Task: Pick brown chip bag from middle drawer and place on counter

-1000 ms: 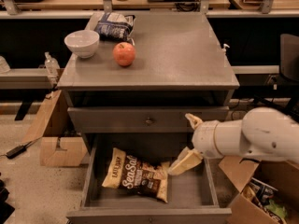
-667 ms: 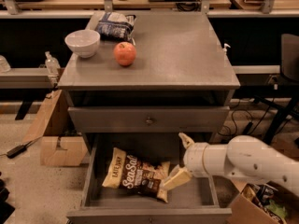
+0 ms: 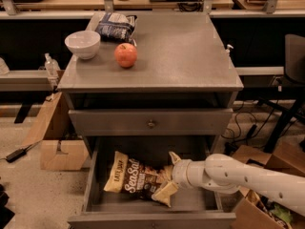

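Dark brown crinkly "Sea Salt" chip bag (image 3: 135, 178), lower centre, lying in the open grey middle drawer (image 3: 91, 185): probably light, soft and slippery, best pinched at its right end, where the pale two-finger gripper (image 3: 168, 176) sits with fingers spread.

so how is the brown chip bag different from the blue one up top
The brown chip bag lies in the open middle drawer; the blue-and-white snack bag sits on the counter, back left. The brown chip bag has the open gripper at its right end; the blue-and-white snack bag is untouched. Both are snack bags lying flat.
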{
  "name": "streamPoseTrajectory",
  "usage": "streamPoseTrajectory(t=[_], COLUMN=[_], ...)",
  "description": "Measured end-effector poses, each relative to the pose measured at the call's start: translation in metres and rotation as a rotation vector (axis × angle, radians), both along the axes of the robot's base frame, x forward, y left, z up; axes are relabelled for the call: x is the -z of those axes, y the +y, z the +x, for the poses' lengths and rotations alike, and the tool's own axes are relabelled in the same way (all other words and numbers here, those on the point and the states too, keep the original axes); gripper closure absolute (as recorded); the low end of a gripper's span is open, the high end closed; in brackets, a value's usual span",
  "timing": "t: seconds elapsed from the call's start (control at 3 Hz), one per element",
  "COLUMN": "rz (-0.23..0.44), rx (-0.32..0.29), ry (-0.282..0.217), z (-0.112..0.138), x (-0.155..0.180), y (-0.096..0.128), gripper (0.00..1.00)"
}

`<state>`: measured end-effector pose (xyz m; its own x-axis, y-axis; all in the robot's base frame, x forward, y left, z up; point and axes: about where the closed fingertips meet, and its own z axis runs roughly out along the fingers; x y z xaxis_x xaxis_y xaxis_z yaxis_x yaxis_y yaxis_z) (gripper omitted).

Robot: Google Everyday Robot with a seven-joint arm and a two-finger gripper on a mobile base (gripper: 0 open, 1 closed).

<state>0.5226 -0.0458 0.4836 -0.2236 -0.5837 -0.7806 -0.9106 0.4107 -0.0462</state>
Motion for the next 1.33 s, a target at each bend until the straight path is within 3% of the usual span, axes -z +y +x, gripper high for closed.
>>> streamPoseTrajectory(t=[0.67,1.0,1.33], rz=[-0.049,-0.075,-0.146], rx=[-0.093,-0.112,-0.112], ry=[0.080,0.061,0.038], z=[0.020,0.023,0.020], x=[0.070,0.078,0.082], y=[0.048,0.056,0.052], gripper=[0.00,0.19,0.42])
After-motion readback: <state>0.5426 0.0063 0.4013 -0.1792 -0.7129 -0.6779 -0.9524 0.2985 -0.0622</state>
